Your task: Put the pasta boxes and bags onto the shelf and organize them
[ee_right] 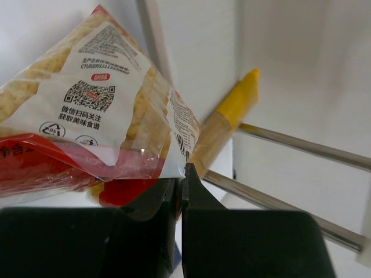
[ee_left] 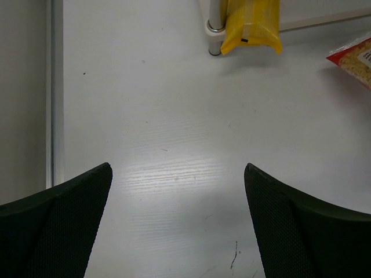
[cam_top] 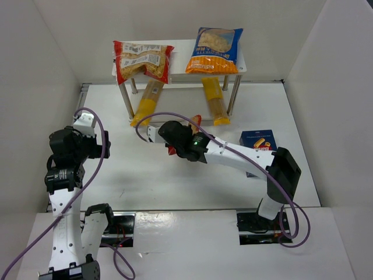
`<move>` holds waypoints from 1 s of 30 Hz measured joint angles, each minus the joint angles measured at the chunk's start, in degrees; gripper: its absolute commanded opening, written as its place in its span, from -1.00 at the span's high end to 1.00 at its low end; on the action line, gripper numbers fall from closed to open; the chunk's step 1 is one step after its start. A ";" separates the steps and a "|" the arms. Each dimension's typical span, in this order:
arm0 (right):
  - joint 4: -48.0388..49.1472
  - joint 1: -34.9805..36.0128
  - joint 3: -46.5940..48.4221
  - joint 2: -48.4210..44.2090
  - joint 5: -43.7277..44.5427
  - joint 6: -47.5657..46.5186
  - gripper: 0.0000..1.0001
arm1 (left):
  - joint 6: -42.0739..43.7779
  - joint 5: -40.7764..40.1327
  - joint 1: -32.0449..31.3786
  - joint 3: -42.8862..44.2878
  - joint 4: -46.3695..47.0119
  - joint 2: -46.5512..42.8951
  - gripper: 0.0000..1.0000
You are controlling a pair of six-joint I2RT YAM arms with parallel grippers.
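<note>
Pinched the small red-edged bag (ee_right: 98, 116) in the tightly shut right gripper (ee_right: 184, 174), just in front of the shelf (cam_top: 180, 58). Spread the left gripper (ee_left: 177, 174) wide, holding nothing, high and near the shelf's front left leg.

White table (cam_top: 145, 175) boxed in by plain white walls (cam_top: 41, 52) — soft, even light.
</note>
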 measured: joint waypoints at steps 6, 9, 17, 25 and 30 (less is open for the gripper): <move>7.10 -0.17 -0.07 0.00 5.33 -6.40 1.00 | 0.11 0.15 0.85 0.00 0.00 0.57 -1.00; 10.78 -0.94 -0.07 0.00 6.67 -8.90 1.00 | 0.15 0.37 1.33 0.00 -0.02 0.57 -1.00; 18.25 -5.35 -0.07 1.25 7.04 -14.32 1.00 | 0.17 1.05 2.62 0.00 -0.02 0.57 -1.00; 22.36 -9.01 1.18 6.36 6.88 -18.29 1.00 | 0.17 1.49 3.54 0.00 -0.02 0.57 -1.00; 25.35 -9.70 1.62 10.14 6.25 -19.02 1.00 | 0.28 1.49 3.63 0.00 -0.02 0.57 -1.00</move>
